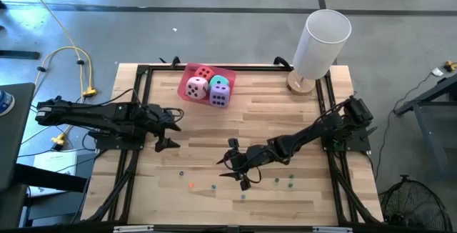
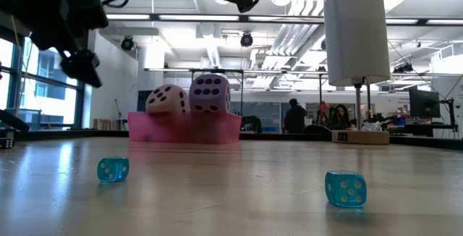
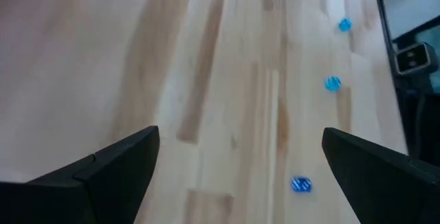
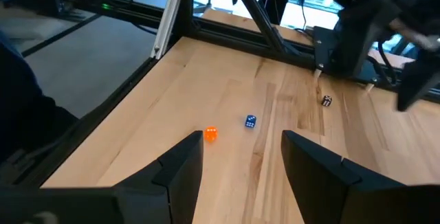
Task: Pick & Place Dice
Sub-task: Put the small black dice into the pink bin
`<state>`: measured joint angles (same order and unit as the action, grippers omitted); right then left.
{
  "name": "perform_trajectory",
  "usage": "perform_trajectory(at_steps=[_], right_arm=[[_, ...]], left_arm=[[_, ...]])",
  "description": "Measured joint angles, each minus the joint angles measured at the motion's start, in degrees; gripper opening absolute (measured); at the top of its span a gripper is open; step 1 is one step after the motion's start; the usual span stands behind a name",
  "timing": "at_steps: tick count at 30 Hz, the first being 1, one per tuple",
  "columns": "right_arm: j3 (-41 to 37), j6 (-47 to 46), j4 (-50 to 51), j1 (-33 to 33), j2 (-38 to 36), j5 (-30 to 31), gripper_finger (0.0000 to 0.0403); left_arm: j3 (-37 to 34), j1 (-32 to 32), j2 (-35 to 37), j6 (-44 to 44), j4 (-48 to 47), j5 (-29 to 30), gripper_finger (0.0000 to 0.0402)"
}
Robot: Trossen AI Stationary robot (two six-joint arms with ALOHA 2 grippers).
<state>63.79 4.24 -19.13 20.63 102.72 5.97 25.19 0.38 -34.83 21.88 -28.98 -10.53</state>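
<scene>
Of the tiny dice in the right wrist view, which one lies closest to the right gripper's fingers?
The orange die, lying just ahead of the right gripper. The blue die sits slightly farther off, and the dark die is farthest, near the frame.

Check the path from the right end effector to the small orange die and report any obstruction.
Nothing visible blocks it. The right end effector hangs open over bare table, with the orange die just ahead of its fingers. A blue die lies beside it, apart, not in between.

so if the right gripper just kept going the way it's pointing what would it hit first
Probably the small blue die, which lies almost dead ahead of the right gripper and its open, empty fingers. The orange die sits just off that line to one side. Depth is hard to judge.
</scene>
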Motion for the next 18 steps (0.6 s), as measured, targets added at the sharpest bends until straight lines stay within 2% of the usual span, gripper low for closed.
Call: perform_trajectory(at_steps=[6,18], right_arm=[[0.0,-1.3,0.0,0.0,0.0,-0.1,0.0188],[0.0,-1.1,0.0,0.0,0.0,-0.1,0.0188]], left_arm=[[-4.3,-5.1,0.4,3.5,1.0,-2.8,0.0397],[-4.5,-10.8,0.2,5.6,9.9,-2.8,0.0397]])
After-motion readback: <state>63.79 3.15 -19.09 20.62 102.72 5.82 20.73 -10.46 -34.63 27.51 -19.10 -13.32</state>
